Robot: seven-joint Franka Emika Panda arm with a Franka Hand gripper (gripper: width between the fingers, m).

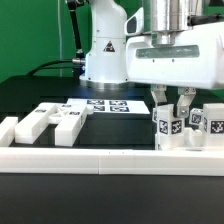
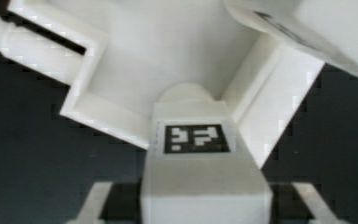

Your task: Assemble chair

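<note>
Several white chair pieces with marker tags stand bunched at the exterior view's right (image 1: pixel 195 122). My gripper (image 1: pixel 171 108) has come down over one upright tagged piece (image 1: pixel 169 124). In the wrist view this piece (image 2: pixel 197 150) lies between my fingers (image 2: pixel 108 200), its tag facing the camera. My gripper (image 2: pixel 195 208) is closed on the piece. Beyond it a larger white chair part (image 2: pixel 247 70) and a round-ended bar (image 2: pixel 25 40) lie on the dark table.
More flat white chair pieces (image 1: pixel 50 122) lie at the exterior view's left. The marker board (image 1: pixel 105 105) lies in the middle, in front of the arm's base (image 1: pixel 105 55). A low white border rail (image 1: pixel 100 157) runs along the front.
</note>
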